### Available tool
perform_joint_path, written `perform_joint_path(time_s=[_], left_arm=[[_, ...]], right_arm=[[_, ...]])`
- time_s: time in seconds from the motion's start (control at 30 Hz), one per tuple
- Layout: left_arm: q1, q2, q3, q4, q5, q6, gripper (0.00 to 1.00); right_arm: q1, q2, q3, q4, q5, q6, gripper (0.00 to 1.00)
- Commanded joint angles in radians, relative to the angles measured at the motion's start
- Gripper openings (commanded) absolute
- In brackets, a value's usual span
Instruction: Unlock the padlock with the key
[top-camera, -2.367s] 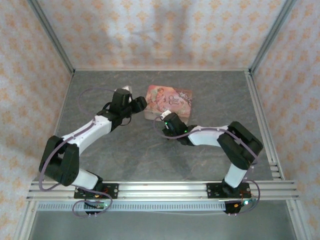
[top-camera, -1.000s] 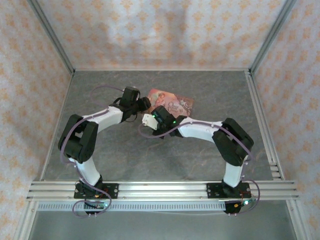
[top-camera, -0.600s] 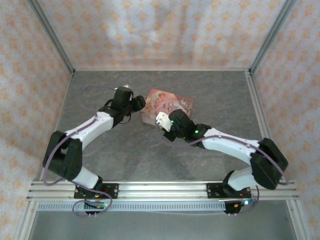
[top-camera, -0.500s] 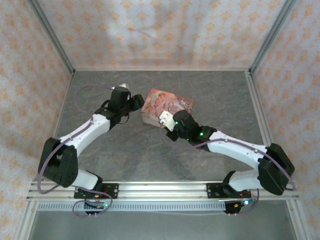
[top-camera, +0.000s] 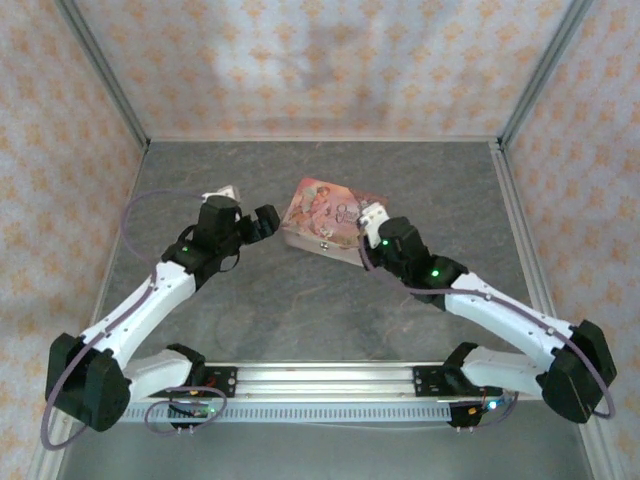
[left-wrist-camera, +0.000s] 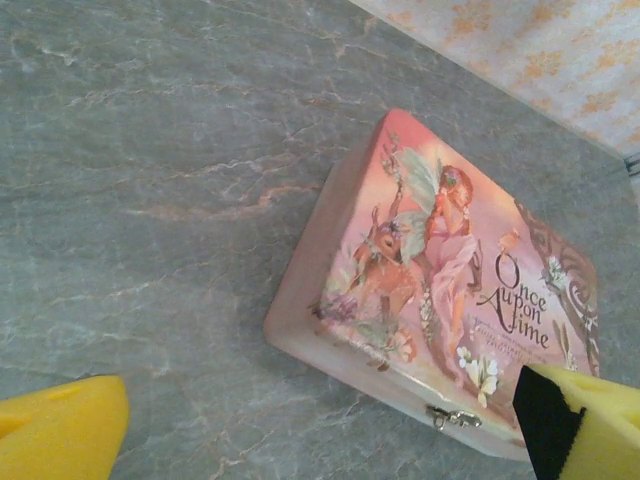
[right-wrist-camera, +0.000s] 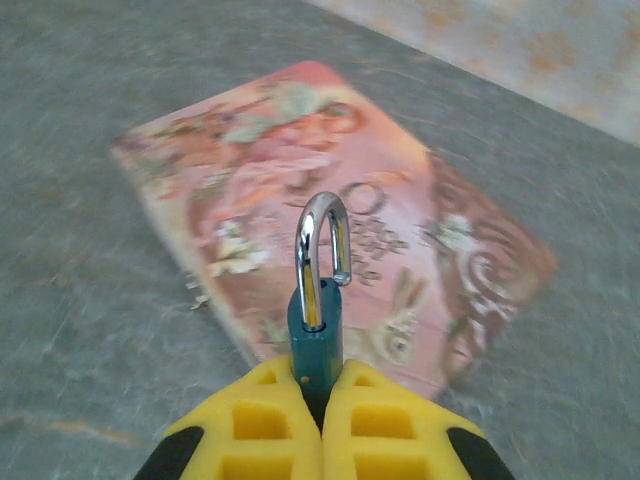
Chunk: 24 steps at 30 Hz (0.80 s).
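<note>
The grey marbled surface (top-camera: 300, 310) carries a pink floral box (top-camera: 322, 212), lid up, lying toward the back middle. The left tool (top-camera: 262, 222) hangs just left of the box, its yellow fingers (left-wrist-camera: 60, 435) spread wide with nothing between them. From its wrist view the box lies ahead, with a small metal latch (left-wrist-camera: 452, 417) on the near side wall. The right tool (right-wrist-camera: 322, 392) is near the box's right end, its own yellow fingers pressed together on the padlock (right-wrist-camera: 316, 340), which stands upright out of the tips. The padlock's body is teal. Its silver shackle (right-wrist-camera: 322, 250) arches up in front of the box lid, one leg in the body and the other ending free beside the body's top.
</note>
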Motion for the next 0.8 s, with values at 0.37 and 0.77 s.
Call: perform_joint_path(time_s=[0.37,0.77], left_arm=[[-0.084,-0.066,-0.052,-0.066,-0.078,0.0,1.0],[-0.141,-0.063,-0.086,-0.031,-0.102,0.002,1.0]], right_arm=[[-0.43,0.083,-0.028,-0.091,-0.261,0.465,0.0],[-0.583,0.345,-0.064,0.078,-0.452,0.635,0.0]])
